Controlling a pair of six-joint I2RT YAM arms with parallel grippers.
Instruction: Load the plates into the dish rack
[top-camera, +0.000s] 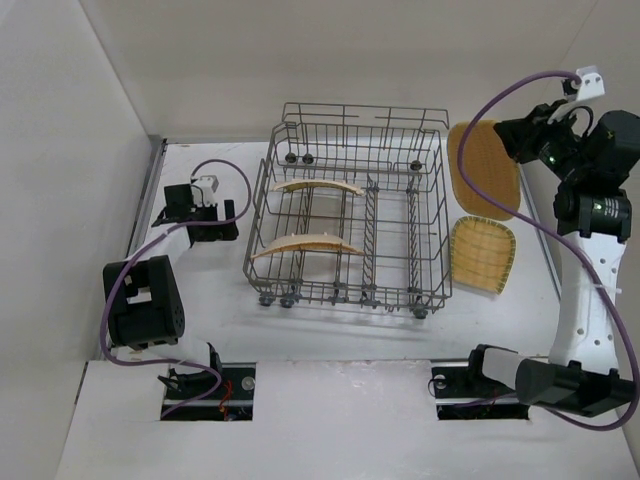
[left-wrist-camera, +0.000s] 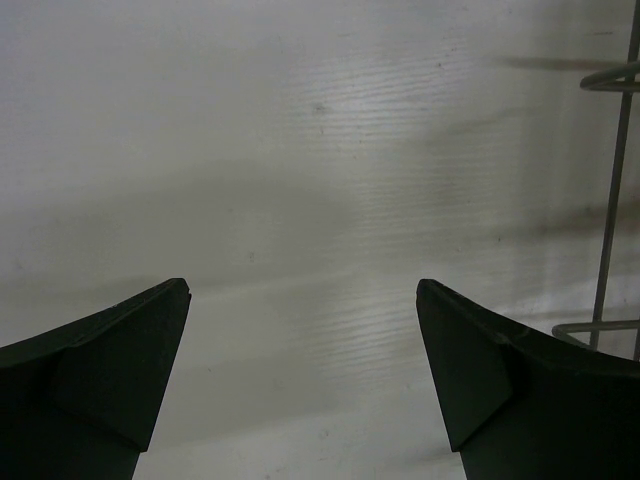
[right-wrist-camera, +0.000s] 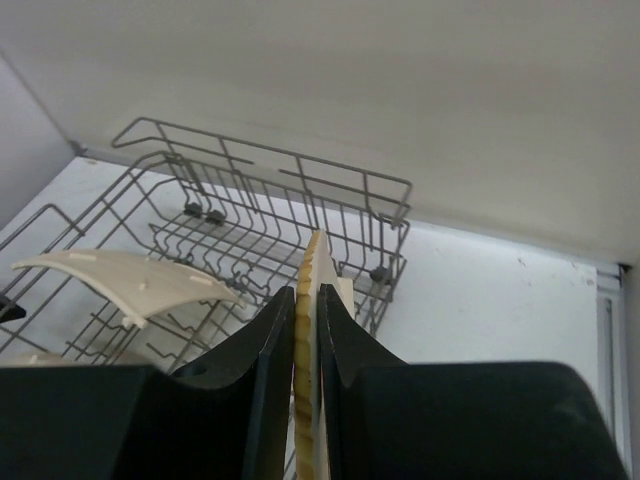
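The grey wire dish rack (top-camera: 350, 215) stands mid-table. Two plates stand edge-on in its left half, one at the rear (top-camera: 318, 186) and one at the front (top-camera: 305, 247). My right gripper (top-camera: 512, 142) is shut on the edge of an orange ribbed plate (top-camera: 485, 170) and holds it just right of the rack's rear corner. In the right wrist view the plate (right-wrist-camera: 312, 265) sits edge-on between the fingers (right-wrist-camera: 262, 350), with the rack (right-wrist-camera: 270, 200) beyond. A yellow plate (top-camera: 482, 254) lies flat on the table right of the rack. My left gripper (top-camera: 230, 220) is open and empty, left of the rack.
White walls close in the table at the left, rear and right. In the left wrist view the open left gripper (left-wrist-camera: 300, 290) faces bare table, with rack wires (left-wrist-camera: 610, 200) at the right edge. Purple cables loop from both arms.
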